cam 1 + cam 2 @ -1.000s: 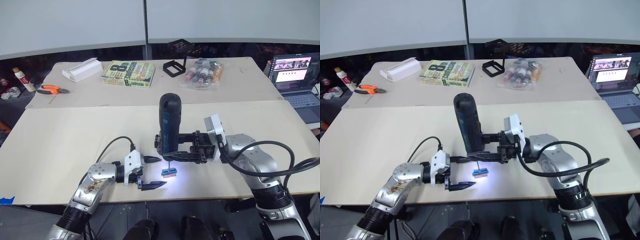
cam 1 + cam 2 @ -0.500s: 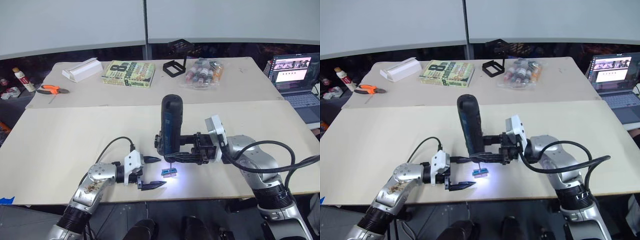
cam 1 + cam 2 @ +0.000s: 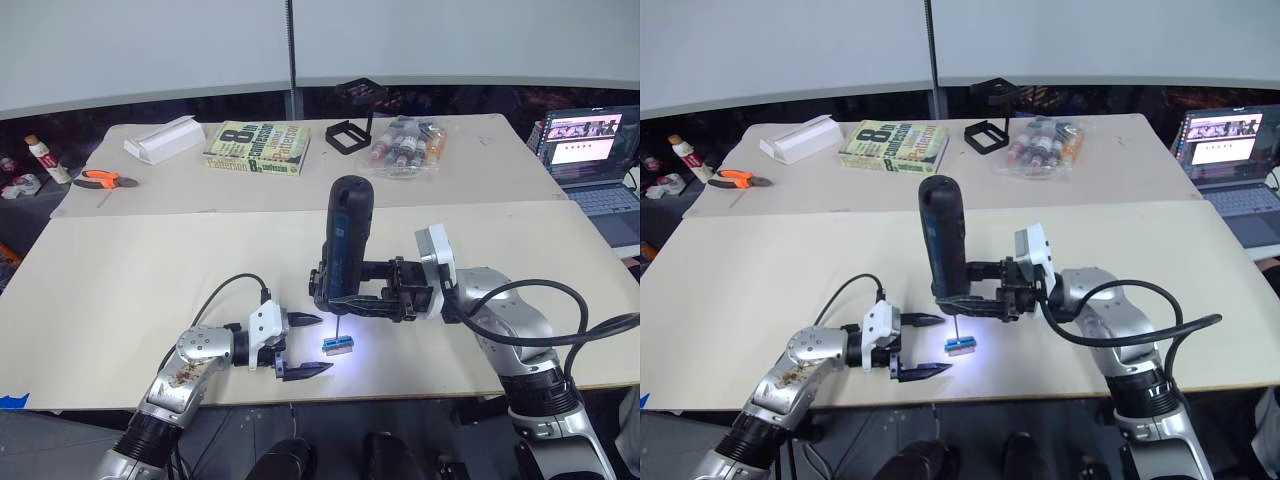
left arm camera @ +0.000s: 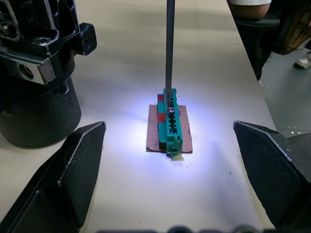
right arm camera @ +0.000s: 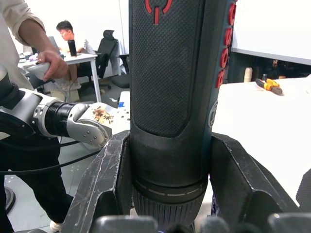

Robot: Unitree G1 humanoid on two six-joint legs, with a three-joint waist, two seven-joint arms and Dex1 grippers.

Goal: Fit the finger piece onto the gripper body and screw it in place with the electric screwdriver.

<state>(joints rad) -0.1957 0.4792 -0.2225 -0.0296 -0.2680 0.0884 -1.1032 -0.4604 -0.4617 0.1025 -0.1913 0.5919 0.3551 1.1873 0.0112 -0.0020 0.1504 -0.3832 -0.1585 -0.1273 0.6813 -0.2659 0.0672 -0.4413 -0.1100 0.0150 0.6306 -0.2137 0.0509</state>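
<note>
The right gripper (image 3: 352, 302) holds the screwdriver (image 3: 343, 245) tight. Its top has tipped from 12 o'clock a second ago toward 1 o'clock now. The bit (image 4: 169, 48) touches a screw on the small green block (image 4: 170, 126) on the table (image 3: 150, 270). The left gripper (image 3: 305, 345) stays wide open, at 9 o'clock from the block. I think the screw is being driven.

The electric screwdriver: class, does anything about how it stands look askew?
Yes. The electric screwdriver leans, its top tilted toward the robot's right, while its bit meets the small green block. The right gripper clamps its lower end.
</note>
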